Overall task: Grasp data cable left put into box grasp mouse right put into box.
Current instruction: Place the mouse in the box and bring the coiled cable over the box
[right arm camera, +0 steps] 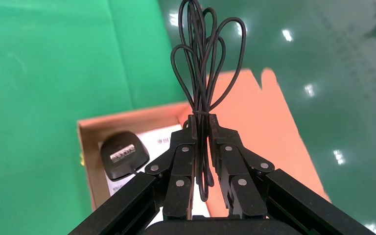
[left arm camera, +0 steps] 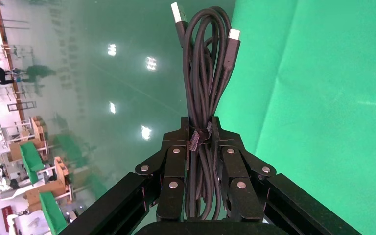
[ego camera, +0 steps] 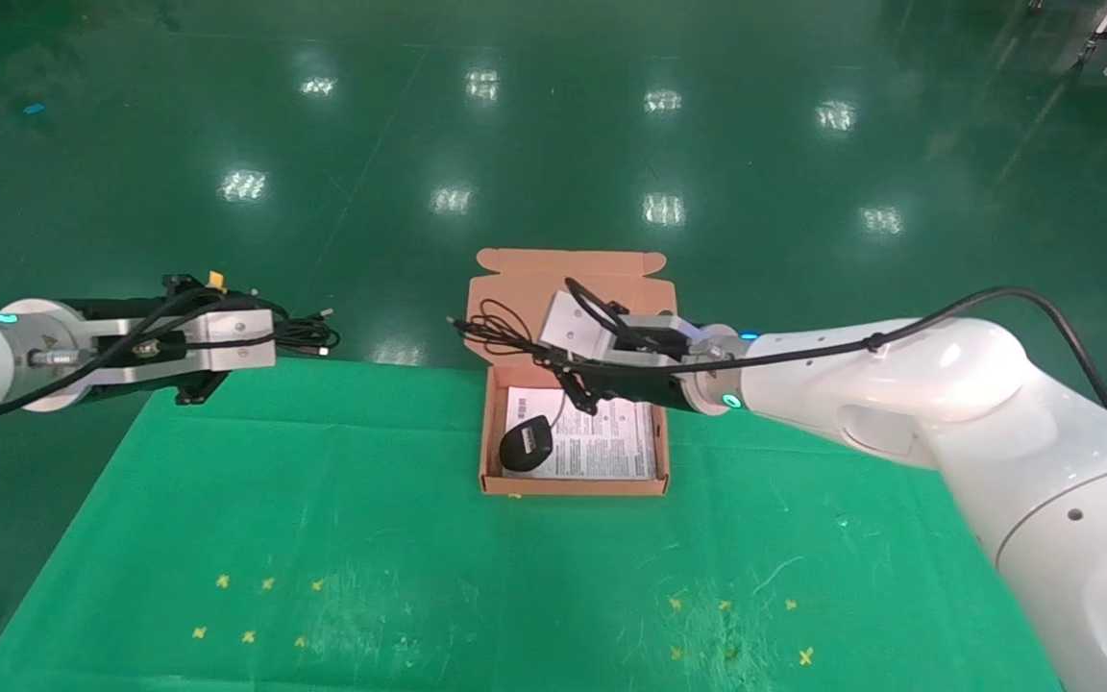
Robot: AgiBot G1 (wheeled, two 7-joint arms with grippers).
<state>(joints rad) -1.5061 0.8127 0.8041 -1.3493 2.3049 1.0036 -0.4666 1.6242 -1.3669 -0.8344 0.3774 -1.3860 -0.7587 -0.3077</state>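
My left gripper (ego camera: 277,336) is shut on the data cable (left arm camera: 206,63), a tied black bundle with metal-tipped plugs. It hangs beyond the table's far left edge, well left of the box. The cable's loops (ego camera: 308,333) stick out past the fingertips (left arm camera: 214,128). The mouse (ego camera: 526,444) lies inside the orange-brown box (ego camera: 489,452), on the white leaflet (ego camera: 611,442) at its left side. Its thin cord (ego camera: 491,330) rises in loops to my right gripper (ego camera: 548,358), which is shut on that cord bundle (right arm camera: 203,58) above the box's far end. The lid flap (ego camera: 568,274) lies open behind.
A green cloth (ego camera: 323,519) covers the table, with small yellow cross marks (ego camera: 256,610) near the front on both sides. The table's far edge runs just behind the box's floor. Beyond it is glossy green floor (ego camera: 553,115).
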